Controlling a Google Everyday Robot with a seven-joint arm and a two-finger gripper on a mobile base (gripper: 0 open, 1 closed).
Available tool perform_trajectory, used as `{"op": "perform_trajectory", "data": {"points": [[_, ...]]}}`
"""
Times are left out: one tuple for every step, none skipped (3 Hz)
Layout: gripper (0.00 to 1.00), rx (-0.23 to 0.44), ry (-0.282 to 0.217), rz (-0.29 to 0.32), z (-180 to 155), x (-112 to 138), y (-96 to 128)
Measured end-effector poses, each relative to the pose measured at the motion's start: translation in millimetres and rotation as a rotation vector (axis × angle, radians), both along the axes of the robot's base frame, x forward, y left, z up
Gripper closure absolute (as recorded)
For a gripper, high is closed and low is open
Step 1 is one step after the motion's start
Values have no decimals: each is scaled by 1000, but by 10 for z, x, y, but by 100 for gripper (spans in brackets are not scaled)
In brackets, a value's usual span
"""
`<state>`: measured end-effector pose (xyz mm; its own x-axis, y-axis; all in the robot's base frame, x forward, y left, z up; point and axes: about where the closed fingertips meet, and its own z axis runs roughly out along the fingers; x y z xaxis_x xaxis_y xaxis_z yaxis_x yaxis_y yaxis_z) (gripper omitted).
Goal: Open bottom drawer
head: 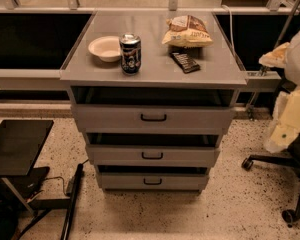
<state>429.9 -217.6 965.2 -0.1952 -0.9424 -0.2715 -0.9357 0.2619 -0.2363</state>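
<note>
The bottom drawer (152, 181) is the lowest of three grey fronts on the cabinet, with a small black bar handle (152, 182) at its centre. A dark gap shows above its front edge. The middle drawer (152, 155) and the top drawer (153, 117) sit above it, each with its own black handle. My arm shows as pale white and cream shapes at the right edge, and the gripper (274, 58) is there well above tabletop height. It is well to the right of and above the bottom drawer, touching nothing on the cabinet.
On the cabinet top (210, 71) stand a white bowl (105, 48), a dark can (130, 54), a chip bag (187, 31) and a dark flat bar (185, 62). An office chair base (280, 164) is on the right. A black stool (15, 146) and cables are on the left.
</note>
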Motion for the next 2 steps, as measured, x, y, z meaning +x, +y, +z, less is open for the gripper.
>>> {"op": "perform_trajectory", "data": {"points": [[0,121,-45,59,-309,-255,78],[0,244,-107,86,-744,-515,249]]}}
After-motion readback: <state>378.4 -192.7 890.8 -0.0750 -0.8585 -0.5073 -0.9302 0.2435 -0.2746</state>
